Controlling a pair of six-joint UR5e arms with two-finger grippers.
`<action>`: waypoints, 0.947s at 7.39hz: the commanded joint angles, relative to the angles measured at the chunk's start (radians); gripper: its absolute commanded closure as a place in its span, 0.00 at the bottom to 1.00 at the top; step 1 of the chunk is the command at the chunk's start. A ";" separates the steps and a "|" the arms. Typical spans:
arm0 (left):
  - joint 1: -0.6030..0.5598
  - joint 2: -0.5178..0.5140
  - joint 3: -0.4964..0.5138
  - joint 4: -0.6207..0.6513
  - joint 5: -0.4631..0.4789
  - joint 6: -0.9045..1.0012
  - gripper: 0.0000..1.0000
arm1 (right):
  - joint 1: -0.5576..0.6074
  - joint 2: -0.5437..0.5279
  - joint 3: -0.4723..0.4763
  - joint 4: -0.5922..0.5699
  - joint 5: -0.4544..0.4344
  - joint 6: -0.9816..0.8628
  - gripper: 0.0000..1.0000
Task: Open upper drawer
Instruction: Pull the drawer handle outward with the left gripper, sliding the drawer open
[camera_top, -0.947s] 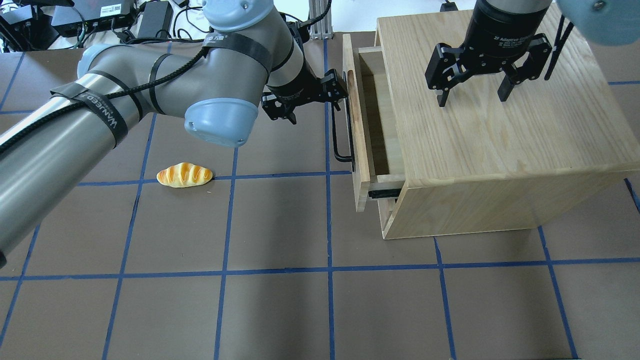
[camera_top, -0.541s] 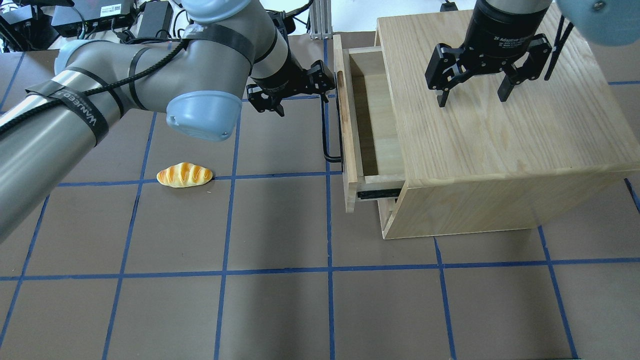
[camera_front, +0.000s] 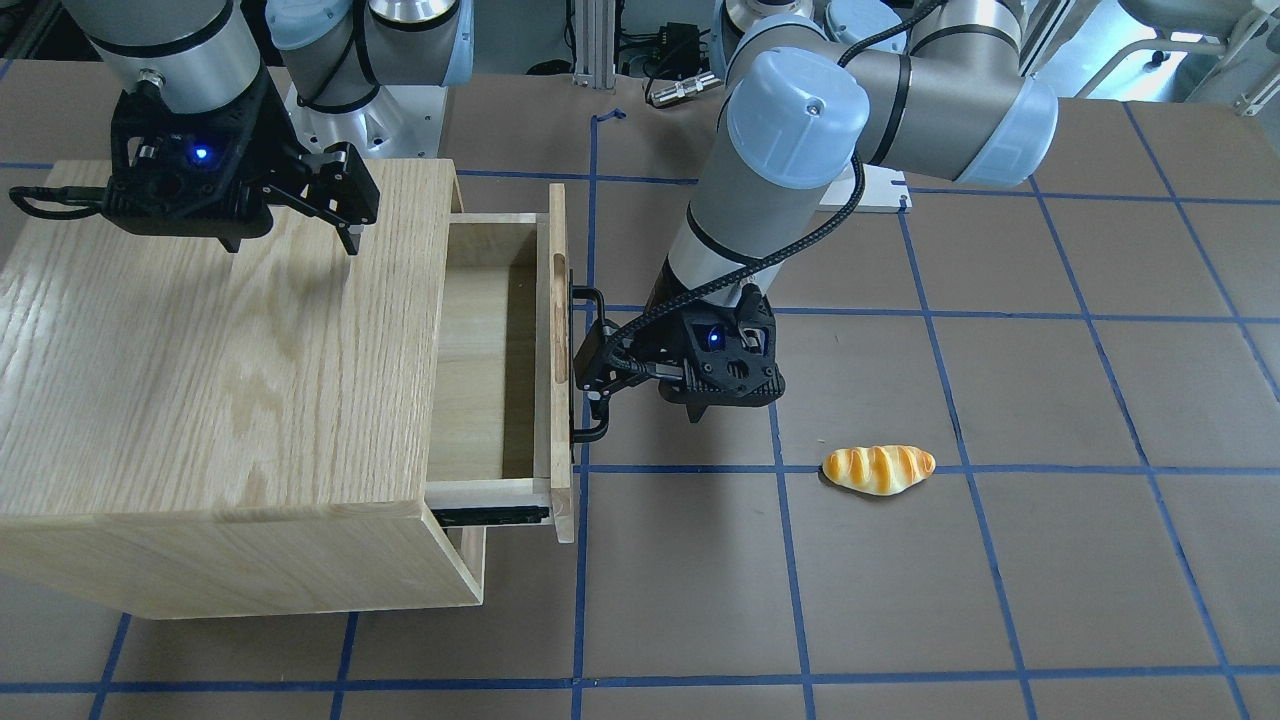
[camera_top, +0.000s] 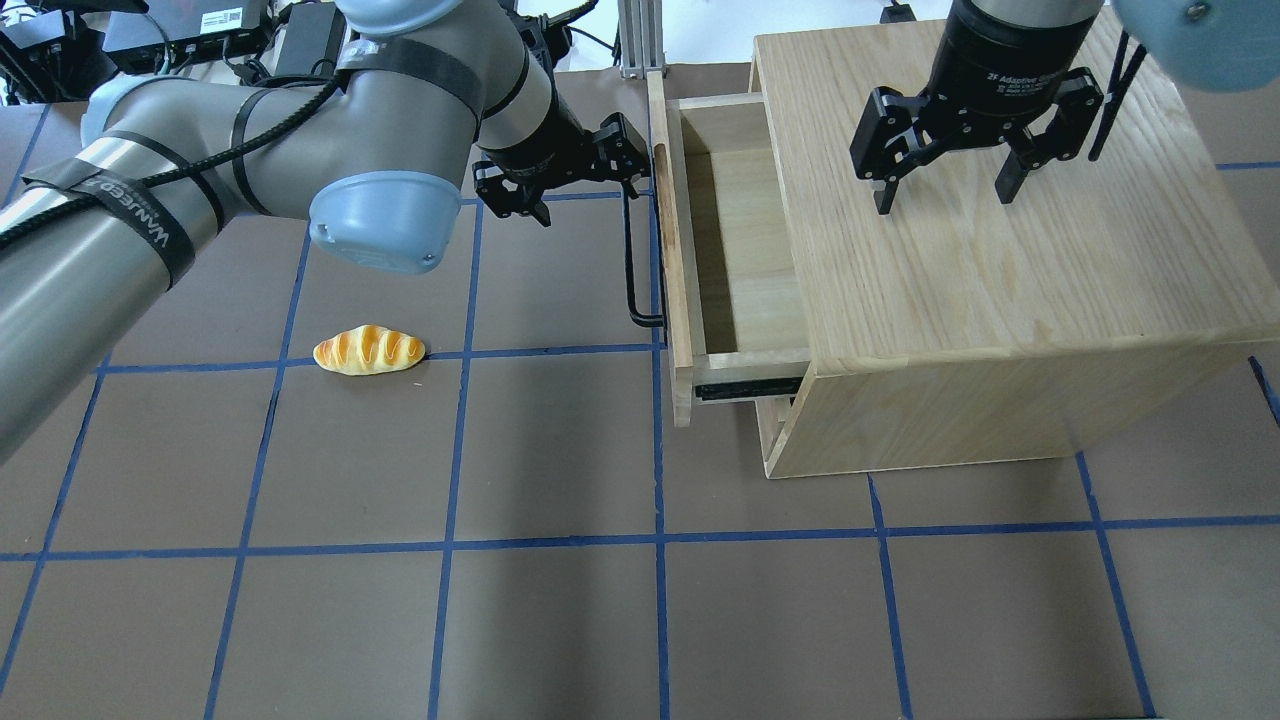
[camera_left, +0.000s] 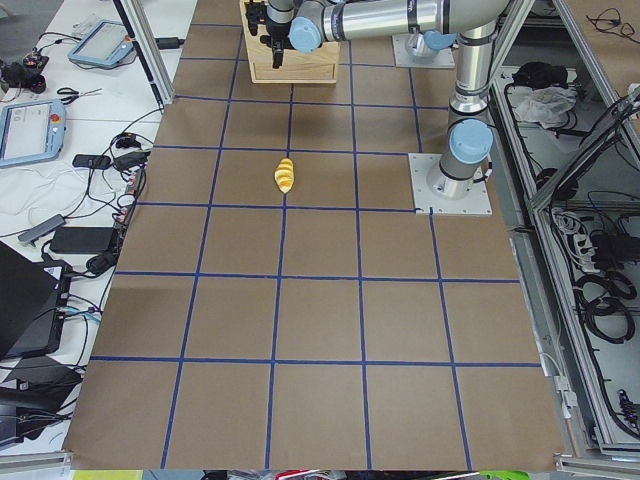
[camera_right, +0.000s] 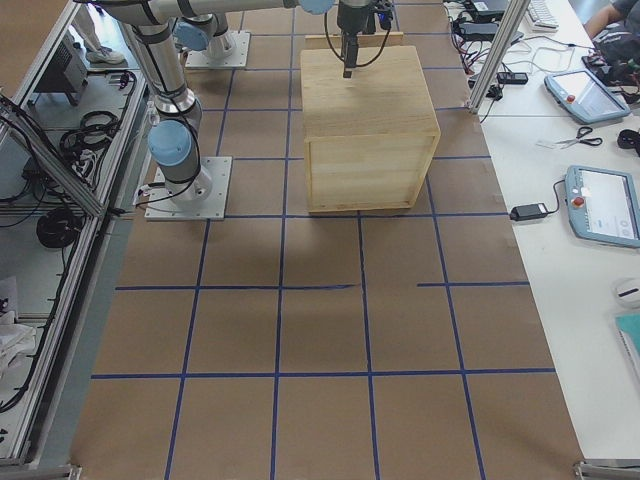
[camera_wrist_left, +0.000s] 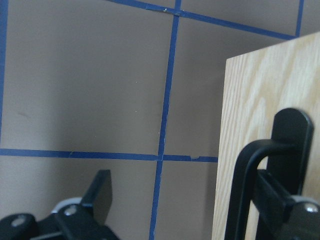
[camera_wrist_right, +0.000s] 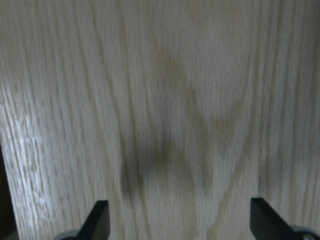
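The upper drawer (camera_top: 668, 250) stands pulled out of the oak cabinet (camera_top: 1000, 280), and its empty inside (camera_top: 745, 250) shows. Its black bar handle (camera_top: 629, 250) runs along the front panel (camera_front: 557, 400). My left gripper (camera_top: 580, 185) is open at the handle's far end. In the left wrist view one finger (camera_wrist_left: 280, 200) sits hooked between the handle (camera_wrist_left: 245, 190) and the panel, and the other finger (camera_wrist_left: 100, 192) is well off to the side. My right gripper (camera_top: 945, 195) is open and empty, pointing down just above the cabinet top (camera_wrist_right: 175, 100).
A toy bread roll (camera_top: 368, 350) lies on the brown mat to the left of the drawer in the overhead view, and to its right in the front-facing view (camera_front: 878, 469). Blue tape lines grid the mat. Cables and electronics (camera_top: 200, 35) lie beyond the far left edge.
The drawer has slid further out of the cabinet, leftward in the overhead view, and my left gripper moved with its handle. The right gripper has not moved.
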 joint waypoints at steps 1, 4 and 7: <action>0.002 0.003 -0.013 -0.001 0.006 0.005 0.00 | 0.000 0.000 -0.001 0.000 0.000 0.000 0.00; 0.016 0.017 -0.056 0.016 0.060 0.065 0.00 | 0.000 0.000 -0.001 0.000 0.000 0.000 0.00; 0.036 0.034 -0.060 -0.001 0.058 0.100 0.00 | 0.000 0.000 0.001 0.000 0.000 0.000 0.00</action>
